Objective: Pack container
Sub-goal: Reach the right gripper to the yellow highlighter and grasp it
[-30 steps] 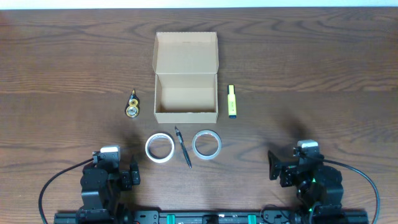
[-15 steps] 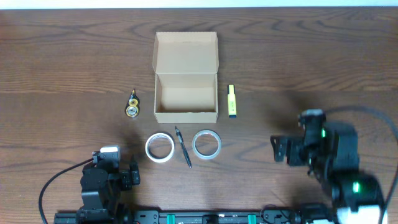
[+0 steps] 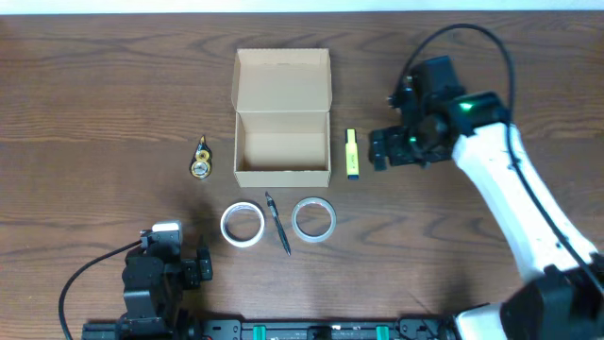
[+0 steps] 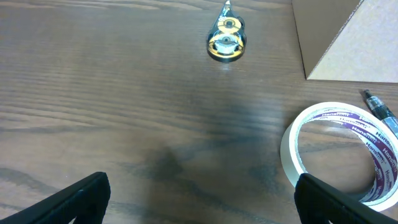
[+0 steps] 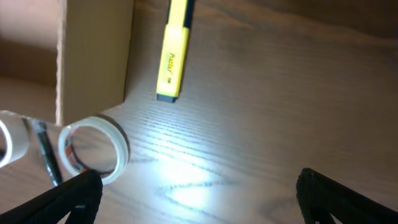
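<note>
Overhead: the open box [image 3: 282,118] stands at the centre of the worktop [image 3: 113,94], toward its far edge. The right claw [image 3: 377,151], spread wide and empty, hangs just beside a yellow highlighter [image 3: 352,154] at the box's right.

Left wrist: the left claw [image 4: 199,211], wide and empty, faces the left tape roll [image 4: 348,115].

Right wrist: the highlighter lies beside the box wall, with the right tape roll [image 5: 118,148] near the box corner.
</note>
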